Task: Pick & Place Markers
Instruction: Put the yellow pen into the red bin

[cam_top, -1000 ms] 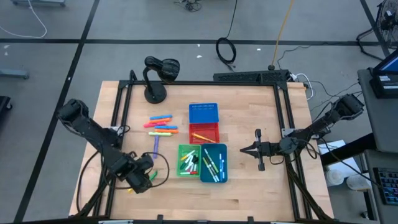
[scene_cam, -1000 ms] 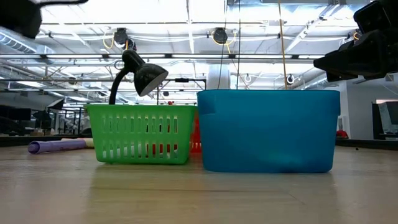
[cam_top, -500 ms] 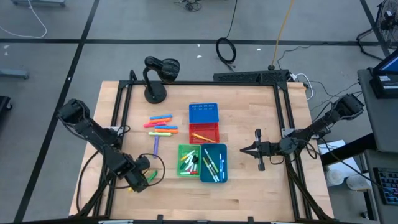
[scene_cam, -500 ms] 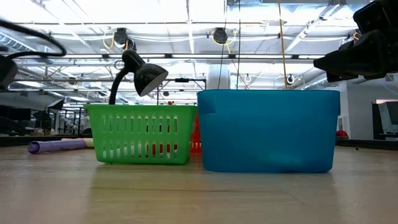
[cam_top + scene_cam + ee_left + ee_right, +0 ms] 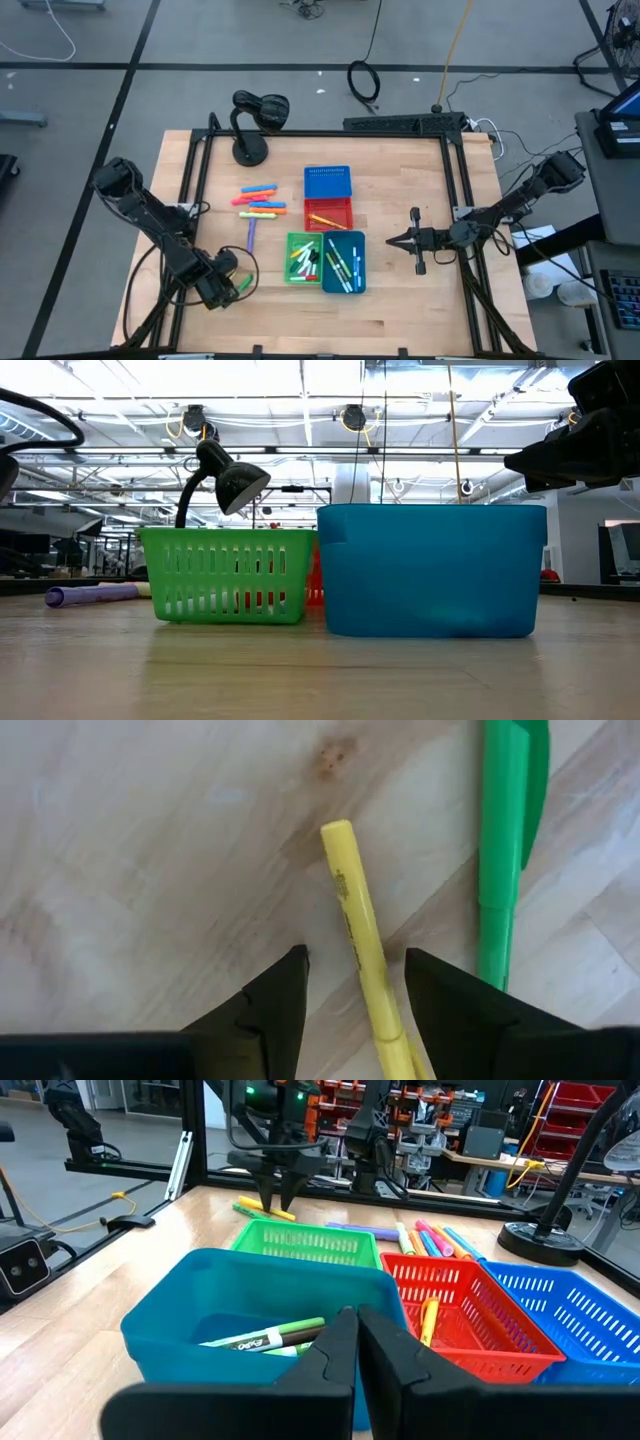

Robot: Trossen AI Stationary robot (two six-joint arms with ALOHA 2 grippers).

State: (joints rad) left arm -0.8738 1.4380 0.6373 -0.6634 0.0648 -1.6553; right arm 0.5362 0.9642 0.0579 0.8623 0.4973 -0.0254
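Note:
My left gripper [image 5: 352,958] is open near the table's near left part [image 5: 228,287], pointing down. Its fingers stand on either side of a yellow marker [image 5: 358,935] that lies flat on the wood, without touching it. A green marker [image 5: 500,850] lies flat beside it. More markers [image 5: 260,200], orange, pink and yellow, lie at the middle left, with a purple one [image 5: 250,233] below them. My right gripper [image 5: 392,241] is shut and empty, hovering right of the bins; it also shows in the right wrist view [image 5: 357,1330].
Four bins stand mid-table: a blue basket [image 5: 327,183], a red one [image 5: 328,213], a green one [image 5: 290,270] and a teal bin [image 5: 358,280], the last three holding markers. A black desk lamp [image 5: 250,120] stands at the far left. Bare wood lies along the near edge.
My left gripper has come down toward the table over the yellow marker and shifted slightly toward the table's left edge. My right arm has kept still.

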